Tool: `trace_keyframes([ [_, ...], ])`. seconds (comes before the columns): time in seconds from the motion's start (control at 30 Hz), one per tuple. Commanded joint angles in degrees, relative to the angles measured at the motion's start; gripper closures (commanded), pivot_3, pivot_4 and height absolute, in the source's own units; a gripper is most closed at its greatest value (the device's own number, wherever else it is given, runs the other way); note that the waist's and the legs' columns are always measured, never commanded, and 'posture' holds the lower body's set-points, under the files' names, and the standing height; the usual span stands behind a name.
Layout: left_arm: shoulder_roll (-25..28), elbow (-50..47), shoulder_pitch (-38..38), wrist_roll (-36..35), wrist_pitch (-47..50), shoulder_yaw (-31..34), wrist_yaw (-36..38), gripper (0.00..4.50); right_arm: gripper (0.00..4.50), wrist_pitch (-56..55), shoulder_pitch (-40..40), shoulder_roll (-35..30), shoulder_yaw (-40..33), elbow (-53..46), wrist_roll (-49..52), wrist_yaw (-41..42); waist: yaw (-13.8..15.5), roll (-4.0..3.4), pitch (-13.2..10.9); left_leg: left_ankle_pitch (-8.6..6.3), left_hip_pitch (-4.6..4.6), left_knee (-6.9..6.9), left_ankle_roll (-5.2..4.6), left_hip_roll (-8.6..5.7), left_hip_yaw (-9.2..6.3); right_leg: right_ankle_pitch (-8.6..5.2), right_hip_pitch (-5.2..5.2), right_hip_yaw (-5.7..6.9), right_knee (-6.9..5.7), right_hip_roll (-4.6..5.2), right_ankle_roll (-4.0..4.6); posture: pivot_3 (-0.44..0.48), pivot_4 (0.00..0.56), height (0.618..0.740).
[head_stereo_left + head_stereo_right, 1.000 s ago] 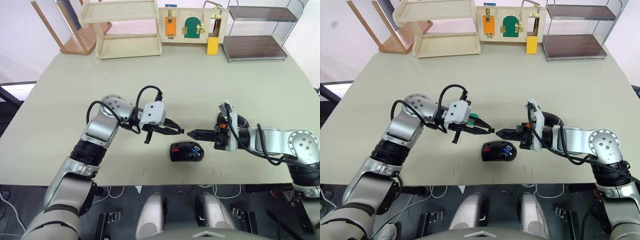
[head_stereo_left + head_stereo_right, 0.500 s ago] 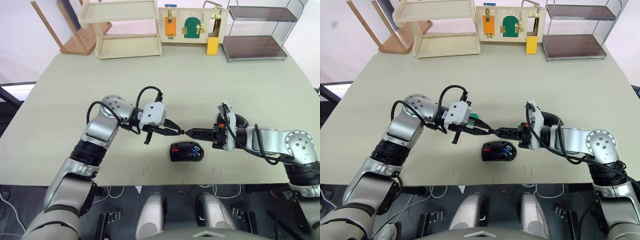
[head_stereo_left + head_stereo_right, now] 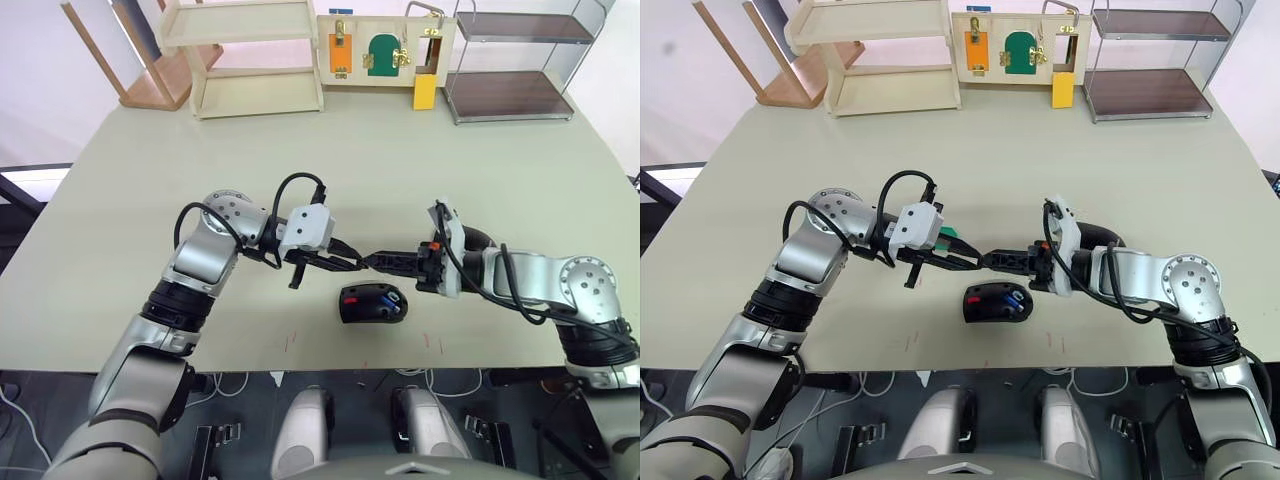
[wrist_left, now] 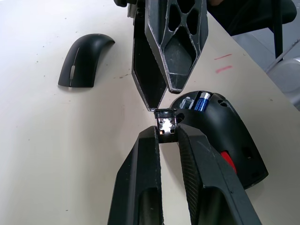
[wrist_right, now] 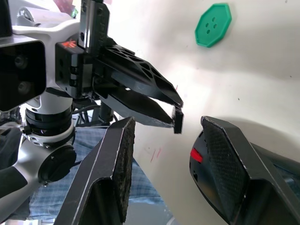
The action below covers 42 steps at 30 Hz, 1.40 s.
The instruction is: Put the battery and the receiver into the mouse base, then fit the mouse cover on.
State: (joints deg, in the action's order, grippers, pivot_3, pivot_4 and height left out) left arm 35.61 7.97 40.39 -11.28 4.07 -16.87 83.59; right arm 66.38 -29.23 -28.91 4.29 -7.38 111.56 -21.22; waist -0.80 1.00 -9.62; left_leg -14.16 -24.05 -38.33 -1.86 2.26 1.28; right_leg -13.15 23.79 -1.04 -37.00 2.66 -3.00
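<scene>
Left gripper (image 4: 165,133) jaws pinch receiver (image 4: 165,121) at tips, offered for handover. Right gripper (image 5: 176,136) jaws wide, straddling receiver without touching. Mouse base (image 3: 373,302) just below jaws on tabletop (image 3: 400,170), battery (image 4: 203,100) seated. Mouse cover (image 4: 86,58) apart, waiting.

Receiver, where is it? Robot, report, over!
Left gripper shut on receiver, above table. Right gripper open, closing in to take it. Battery already in base. Cover waiting aside. Nothing in the way.
</scene>
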Motion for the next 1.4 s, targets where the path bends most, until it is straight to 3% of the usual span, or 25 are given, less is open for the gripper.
trace_keyframes([
  [0.03, 0.0, -2.0, 0.9, -0.6, 0.2, 0.7, 0.0, 4.39, 2.15, -0.4, -1.1, 0.4, -0.2, -0.6, 1.4, -0.5, 0.0, 0.0, 0.0, 0.0, 0.0, 0.0, 0.0, 0.0, 0.0, 0.0, 0.0, 0.0, 0.0, 0.0, 0.0, 0.0, 0.15, 0.74],
  [0.63, 0.0, -2.8, 0.9, -0.6, 0.8, 0.7, -0.1, 4.39, 2.15, 0.1, -1.1, 1.2, 0.4, -0.6, 1.4, -2.0, 0.0, 0.0, 0.0, 0.0, 0.0, 0.0, 0.0, 0.0, 0.01, 0.0, 0.0, -0.01, -0.01, 0.0, 0.0, 0.0, 0.15, 0.74],
  [0.7, 0.0, -2.8, 0.9, -0.6, 0.8, 0.7, -0.1, 4.39, 2.7, 0.0, -1.1, 1.3, 0.4, -0.6, 1.4, -2.1, 0.0, 0.0, 0.0, 0.0, 0.0, 0.0, 0.0, 0.0, 0.0, 0.0, 0.0, 0.0, -0.01, 0.0, 0.0, 0.0, 0.15, 0.74],
  [0.73, 0.0, -2.9, 0.8, -0.7, 0.9, 0.7, 0.0, 4.39, 2.73, 0.0, -1.1, 1.3, 0.5, -0.6, 1.4, -2.1, 0.0, 0.0, 0.0, 0.0, 0.0, 0.0, 0.0, 0.0, 0.0, 0.0, 0.0, 0.0, -0.01, 0.0, 0.0, 0.0, 0.15, 0.74],
  [0.77, 0.0, -2.8, 0.8, -0.7, 0.9, 0.7, 0.0, 4.39, 3.41, 0.0, -1.1, 1.3, 0.6, -0.6, 1.4, -2.2, 0.0, 0.0, 0.0, 0.0, 0.0, 0.0, 0.0, 0.0, 0.0, 0.0, 0.0, 0.0, -0.01, 0.0, 0.0, 0.0, 0.15, 0.74],
  [0.87, -0.1, -2.7, 1.0, -0.7, 0.9, 0.7, -0.1, 4.39, 4.31, -0.1, -1.1, 1.5, 0.7, -0.5, 1.4, -2.3, 0.0, 0.0, 0.0, 0.0, 0.0, 0.0, 0.0, 0.0, 0.0, 0.0, 0.0, 0.0, -0.01, 0.0, 0.0, 0.0, 0.15, 0.74],
  [1.4, 0.0, -2.8, 0.6, -0.7, 0.7, 0.6, 0.3, 4.39, 4.31, -0.3, -0.9, 1.7, 0.6, -0.9, 1.4, -2.1, 0.0, 0.0, 0.0, 0.0, 0.0, 0.0, 0.0, 0.0, 0.0, 0.0, 0.0, 0.0, -0.01, 0.0, 0.0, 0.0, 0.15, 0.74],
])
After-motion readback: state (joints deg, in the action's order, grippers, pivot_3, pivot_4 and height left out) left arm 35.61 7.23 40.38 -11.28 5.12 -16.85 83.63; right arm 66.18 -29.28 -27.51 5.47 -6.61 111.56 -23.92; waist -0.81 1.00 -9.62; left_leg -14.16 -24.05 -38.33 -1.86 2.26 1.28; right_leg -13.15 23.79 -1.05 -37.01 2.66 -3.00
